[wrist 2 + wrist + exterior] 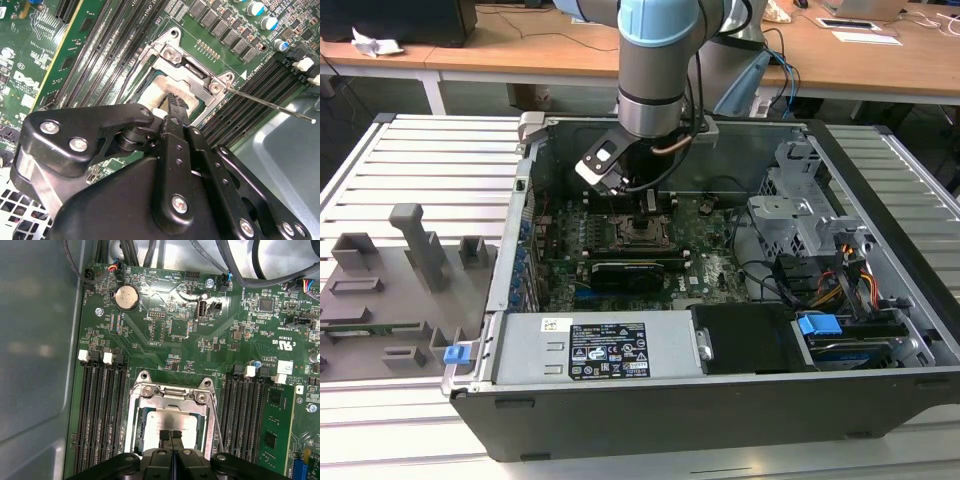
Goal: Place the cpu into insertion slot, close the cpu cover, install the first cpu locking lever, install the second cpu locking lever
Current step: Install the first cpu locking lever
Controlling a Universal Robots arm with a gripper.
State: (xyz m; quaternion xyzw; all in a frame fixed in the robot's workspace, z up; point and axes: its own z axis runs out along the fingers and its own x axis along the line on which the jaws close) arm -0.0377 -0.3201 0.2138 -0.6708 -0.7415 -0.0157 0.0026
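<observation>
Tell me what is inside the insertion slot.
The cpu lies in the insertion slot, silver top showing. The gripper covers part of it, and whatever is beneath the chip is hidden.

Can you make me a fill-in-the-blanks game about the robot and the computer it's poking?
1. The gripper hangs right over the silver ____ inside the cpu cover's square hole.
2. The motherboard is coloured ____.
3. In the exterior view, the arm reaches into the computer case from ____.
Missing words: cpu, green, above.
</observation>
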